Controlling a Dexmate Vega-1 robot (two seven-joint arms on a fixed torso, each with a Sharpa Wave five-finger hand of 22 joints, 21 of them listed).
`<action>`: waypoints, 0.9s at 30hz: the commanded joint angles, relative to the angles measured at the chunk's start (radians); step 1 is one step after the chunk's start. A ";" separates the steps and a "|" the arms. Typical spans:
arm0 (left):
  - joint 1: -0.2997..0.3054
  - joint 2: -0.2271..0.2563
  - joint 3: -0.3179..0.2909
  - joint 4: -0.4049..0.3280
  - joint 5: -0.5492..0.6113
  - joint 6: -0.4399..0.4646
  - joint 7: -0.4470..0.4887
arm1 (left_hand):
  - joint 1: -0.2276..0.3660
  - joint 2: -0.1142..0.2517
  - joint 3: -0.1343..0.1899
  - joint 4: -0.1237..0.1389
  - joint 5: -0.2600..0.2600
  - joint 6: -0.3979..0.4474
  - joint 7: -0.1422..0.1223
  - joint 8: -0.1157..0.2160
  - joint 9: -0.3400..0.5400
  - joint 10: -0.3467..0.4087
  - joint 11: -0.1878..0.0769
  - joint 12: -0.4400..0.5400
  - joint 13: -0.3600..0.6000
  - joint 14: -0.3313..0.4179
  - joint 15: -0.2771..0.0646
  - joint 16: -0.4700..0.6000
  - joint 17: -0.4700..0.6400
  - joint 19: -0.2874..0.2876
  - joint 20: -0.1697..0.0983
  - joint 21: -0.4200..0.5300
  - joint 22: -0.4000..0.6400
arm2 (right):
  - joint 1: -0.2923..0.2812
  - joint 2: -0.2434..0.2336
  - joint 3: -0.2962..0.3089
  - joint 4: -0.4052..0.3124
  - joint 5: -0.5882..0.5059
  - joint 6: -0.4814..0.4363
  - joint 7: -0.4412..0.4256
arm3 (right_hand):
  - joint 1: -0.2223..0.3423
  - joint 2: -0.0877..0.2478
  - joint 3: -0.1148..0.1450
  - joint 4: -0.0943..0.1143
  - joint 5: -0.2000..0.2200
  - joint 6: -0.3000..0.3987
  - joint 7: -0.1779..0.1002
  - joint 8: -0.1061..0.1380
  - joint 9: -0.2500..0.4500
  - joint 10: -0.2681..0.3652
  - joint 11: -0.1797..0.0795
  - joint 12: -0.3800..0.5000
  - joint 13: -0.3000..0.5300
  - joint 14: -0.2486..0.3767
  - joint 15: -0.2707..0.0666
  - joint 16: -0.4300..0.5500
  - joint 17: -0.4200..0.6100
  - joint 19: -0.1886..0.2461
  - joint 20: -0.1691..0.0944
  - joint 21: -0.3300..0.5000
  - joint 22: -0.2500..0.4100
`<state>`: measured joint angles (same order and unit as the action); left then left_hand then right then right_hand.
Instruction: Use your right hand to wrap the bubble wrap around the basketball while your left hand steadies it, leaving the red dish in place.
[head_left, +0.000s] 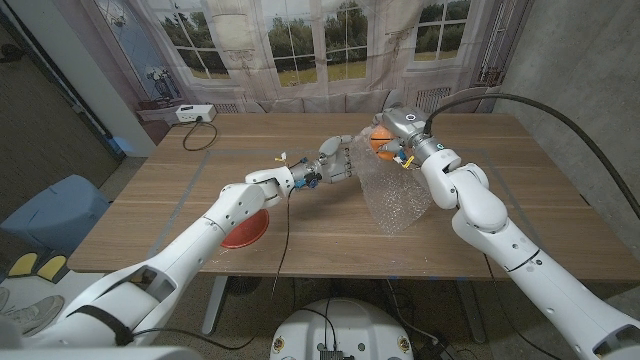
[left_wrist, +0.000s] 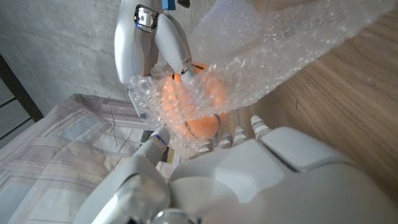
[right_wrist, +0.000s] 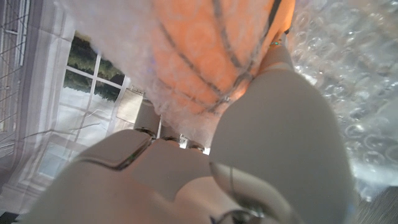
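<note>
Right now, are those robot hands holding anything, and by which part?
The right robot hand grips the basketball through the bubble wrap over it. The left robot hand is open beside it, holding nothing.

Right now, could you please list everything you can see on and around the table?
basketball: one, orange with dark seams, far middle of the table, partly covered by the wrap.
bubble wrap: one clear sheet, draped over the ball and trailing toward the near edge.
red dish: one, near left edge, partly under the left arm.
white box: one, with a cable, far left corner.
table: one, wooden.
left hand: one, white, open, a little left of the ball.
right hand: one, white, on the wrapped ball.
</note>
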<state>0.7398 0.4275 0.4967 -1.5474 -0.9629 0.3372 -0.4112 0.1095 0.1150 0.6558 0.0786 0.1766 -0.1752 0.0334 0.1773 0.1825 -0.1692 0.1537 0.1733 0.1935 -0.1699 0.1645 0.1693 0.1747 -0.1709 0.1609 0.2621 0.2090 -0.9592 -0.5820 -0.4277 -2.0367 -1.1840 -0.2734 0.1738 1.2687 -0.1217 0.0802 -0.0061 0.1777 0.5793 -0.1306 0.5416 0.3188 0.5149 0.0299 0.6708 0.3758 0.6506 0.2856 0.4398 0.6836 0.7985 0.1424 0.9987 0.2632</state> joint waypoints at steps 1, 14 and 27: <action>0.106 0.088 -0.016 -0.281 -0.047 0.096 0.586 | 0.008 0.065 0.017 0.007 0.005 -0.162 0.022 0.002 0.004 -0.202 0.014 0.005 0.001 -0.202 0.029 -0.001 0.003 -0.126 0.006 -0.025 0.010 | 0.051 0.018 -0.025 0.042 0.097 -0.023 0.061 | 0.225 0.217 0.153 -0.146 0.004 0.000 0.002 -0.004 0.001 0.079 -0.077 0.004 0.072 0.346 -0.519 -0.007 0.007 -0.003 -0.344 0.013 0.000; -0.040 0.220 0.111 -0.381 0.200 0.305 0.733 | 0.019 0.076 0.039 0.067 0.007 -0.294 0.006 0.001 0.003 -0.353 -0.034 0.018 -0.001 -0.378 -0.029 0.011 0.010 -0.292 -0.067 -0.050 0.020 | 0.044 0.005 0.016 0.012 0.280 -0.029 0.059 | 0.225 0.221 0.155 -0.144 0.006 0.002 0.008 -0.006 0.000 0.082 -0.074 0.007 0.073 0.350 -0.519 -0.016 0.013 -0.013 -0.343 0.033 -0.005; -0.043 0.196 0.085 -0.286 0.144 0.253 0.550 | -0.012 0.063 0.012 0.095 -0.005 -0.312 -0.003 0.002 0.000 -0.348 -0.074 0.025 -0.003 -0.376 -0.063 0.018 0.010 -0.253 -0.102 -0.027 0.019 | 0.110 -0.041 -0.170 0.149 0.083 -0.008 -0.002 | 0.231 0.221 0.159 -0.147 0.007 0.024 0.019 -0.001 -0.001 0.096 -0.068 0.011 0.069 0.359 -0.517 -0.028 0.022 -0.030 -0.347 0.058 -0.017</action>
<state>0.7096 0.6216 0.5858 -1.8742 -0.8096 0.5954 0.2006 0.1120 0.1124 0.6683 0.1687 0.1735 -0.1719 0.0319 0.1782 0.1813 -0.1703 0.0868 0.1928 0.1906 -0.1708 0.1092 0.1820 0.1795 -0.1683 0.0656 0.2308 0.2257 -0.8920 -0.5942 -0.4703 -1.9934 -0.9743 -0.3065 0.2446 1.2687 -0.1217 0.0824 -0.0038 0.1764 0.5936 -0.1159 0.5335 0.3128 0.5262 0.0305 0.6737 0.3766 0.6525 0.2834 0.4167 0.6995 0.7894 0.1333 1.0461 0.2468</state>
